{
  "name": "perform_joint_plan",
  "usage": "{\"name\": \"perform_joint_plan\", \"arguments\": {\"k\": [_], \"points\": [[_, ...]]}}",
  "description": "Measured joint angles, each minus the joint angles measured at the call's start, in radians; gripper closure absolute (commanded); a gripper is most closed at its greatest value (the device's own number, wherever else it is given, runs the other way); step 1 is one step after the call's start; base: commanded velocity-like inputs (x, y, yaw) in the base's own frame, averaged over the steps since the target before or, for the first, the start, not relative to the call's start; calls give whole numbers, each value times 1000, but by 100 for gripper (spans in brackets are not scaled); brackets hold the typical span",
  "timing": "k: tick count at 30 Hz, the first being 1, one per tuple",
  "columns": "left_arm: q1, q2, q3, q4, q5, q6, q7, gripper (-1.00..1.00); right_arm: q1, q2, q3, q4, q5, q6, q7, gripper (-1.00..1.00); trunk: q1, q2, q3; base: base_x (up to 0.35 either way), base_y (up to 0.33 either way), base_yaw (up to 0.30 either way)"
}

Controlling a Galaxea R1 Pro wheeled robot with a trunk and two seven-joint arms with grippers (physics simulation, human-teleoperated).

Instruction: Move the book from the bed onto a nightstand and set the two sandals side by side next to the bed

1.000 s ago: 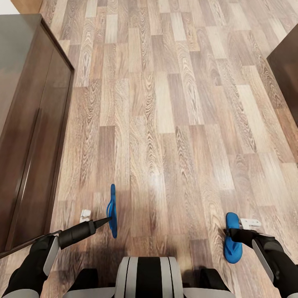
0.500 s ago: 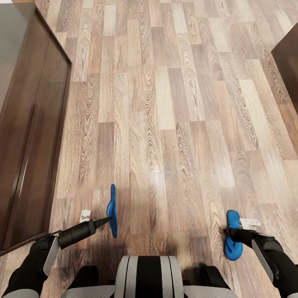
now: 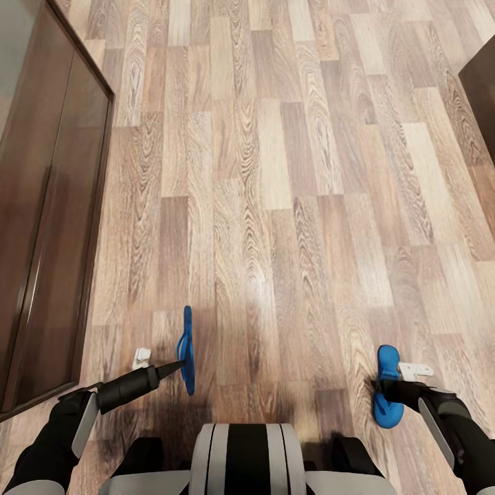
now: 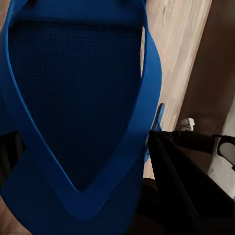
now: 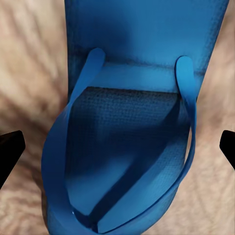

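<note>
The robot's grey-and-black trunk [image 3: 246, 457] is seen nearest the head camera. The left hand [image 3: 180, 363] is closed on 1 blue sandal [image 3: 187, 350], held on edge above the wooden floor [image 3: 275, 172]; in the left wrist view its sole and strap [image 4: 142, 122] are seen close up. The right hand [image 3: 382, 389] is closed on the other blue sandal [image 3: 386, 388], held strap-side up and well apart from the first. Farther off, a dark-brown wooden furniture panel [image 3: 48, 227] is seen at left, and another dark furniture edge [image 3: 481, 89] at right.
</note>
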Motion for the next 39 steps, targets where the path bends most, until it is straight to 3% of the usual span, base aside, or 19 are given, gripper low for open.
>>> {"name": "perform_joint_plan", "arguments": {"k": [19,20,39], "points": [[0,0,0,0,0,-1,0,100,0,0,-1,0,0,4,0,-100,3,-2,-6,0,0,0],[0,0,0,0,0,-1,0,100,0,0,0,0,0,5,0,100,3,-2,-6,0,0,0],[0,0,-1,0,1,1,0,100,0,0,3,0,2,6,0,100,2,-1,2,0,0,0]]}}
